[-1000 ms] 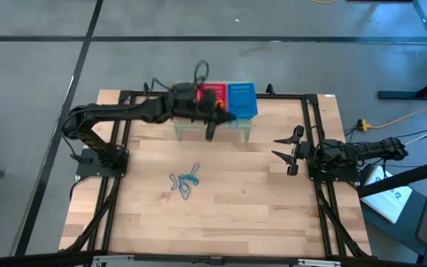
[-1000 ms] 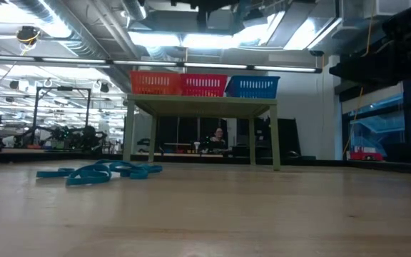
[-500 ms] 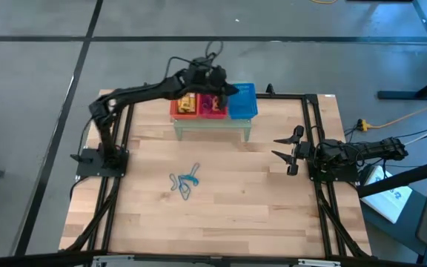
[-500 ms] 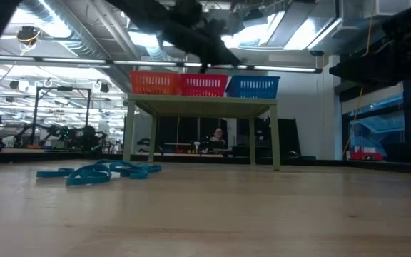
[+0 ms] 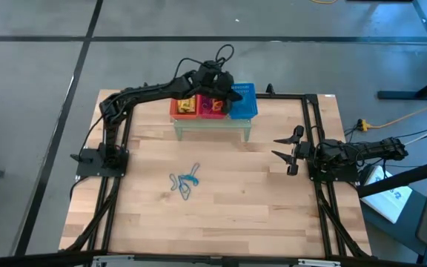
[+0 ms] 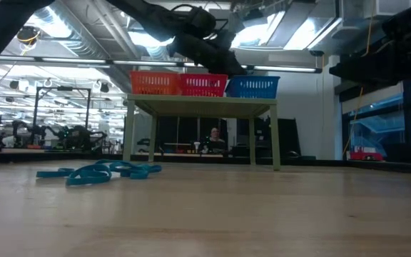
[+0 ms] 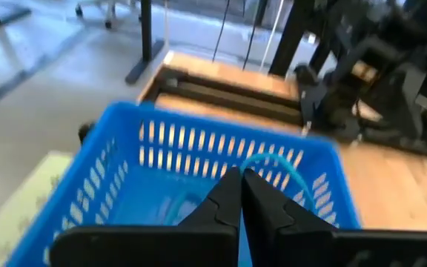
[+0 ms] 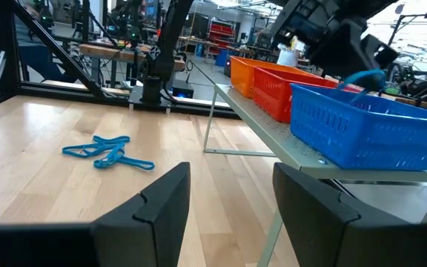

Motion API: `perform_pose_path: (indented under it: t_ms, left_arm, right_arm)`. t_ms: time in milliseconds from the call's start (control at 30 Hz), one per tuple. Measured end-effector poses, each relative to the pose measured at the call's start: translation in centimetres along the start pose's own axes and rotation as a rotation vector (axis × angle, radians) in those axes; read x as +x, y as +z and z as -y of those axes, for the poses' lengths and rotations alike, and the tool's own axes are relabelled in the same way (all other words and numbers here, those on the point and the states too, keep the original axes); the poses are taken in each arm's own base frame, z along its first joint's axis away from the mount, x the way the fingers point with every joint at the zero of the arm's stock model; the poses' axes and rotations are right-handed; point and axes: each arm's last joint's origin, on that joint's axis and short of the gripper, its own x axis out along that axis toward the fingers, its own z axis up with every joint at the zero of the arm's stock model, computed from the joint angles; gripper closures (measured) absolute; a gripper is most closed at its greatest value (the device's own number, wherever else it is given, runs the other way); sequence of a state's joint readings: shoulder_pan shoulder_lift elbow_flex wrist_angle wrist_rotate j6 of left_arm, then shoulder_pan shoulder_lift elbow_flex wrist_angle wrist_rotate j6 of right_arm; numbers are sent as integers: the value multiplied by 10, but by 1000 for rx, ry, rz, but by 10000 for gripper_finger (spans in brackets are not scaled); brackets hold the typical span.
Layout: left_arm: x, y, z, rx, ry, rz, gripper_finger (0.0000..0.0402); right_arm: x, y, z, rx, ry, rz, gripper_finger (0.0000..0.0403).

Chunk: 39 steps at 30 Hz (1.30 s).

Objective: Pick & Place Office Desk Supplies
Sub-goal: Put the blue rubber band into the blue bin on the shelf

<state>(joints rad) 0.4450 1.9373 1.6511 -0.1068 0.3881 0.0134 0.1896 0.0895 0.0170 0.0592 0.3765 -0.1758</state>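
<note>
Two tools share the work here, and only the left tool (image 5: 232, 95) is busy: we have it above the blue basket (image 5: 245, 104) on the small stand (image 5: 210, 124) at the far edge of the tabletop (image 5: 258, 200), its fingers (image 7: 227, 200) pinched narrow on a thin blue loop (image 7: 276, 165) that arcs over the basket's inside. The right tool (image 5: 286, 153) waits near the right edge, half open and holding nothing.

We judge the step in hand to be the drop. To do it well we should keep the tool centred over the basket, not near its rim, and low enough that the light loop cannot spring over the mesh wall when freed. We should part the fingers fully and pause before lifting, since a thin band may cling to one pad. Rise straight up, so nothing snags the mesh or nudges the red basket (image 5: 213, 106) beside it.

More blue loops (image 5: 184, 182) lie tangled left of the tabletop's middle; they will likely want separating, one per pick.
</note>
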Motion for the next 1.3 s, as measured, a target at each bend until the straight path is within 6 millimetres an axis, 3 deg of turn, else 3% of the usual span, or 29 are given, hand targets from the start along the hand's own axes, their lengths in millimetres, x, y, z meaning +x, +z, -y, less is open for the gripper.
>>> perform_pose_path:
  t_ms: [400,867,1033,1167,1300]
  left_arm:
    - [2,-4,6,27,-7,-35,366]
    - [-4,10,8,25,57,51,251]
    - [-50,65,27,82,26,265,232]
    - [-107,111,47,112,22,443,231]
    - [-168,134,69,118,48,548,231]
  right_arm:
    - [0,0,0,-1,0,0,208]
    - [0,0,0,-1,2,0,208]
    - [0,0,0,-4,2,0,208]
    - [0,0,0,-4,2,0,208]
    - [0,0,0,-4,2,0,208]
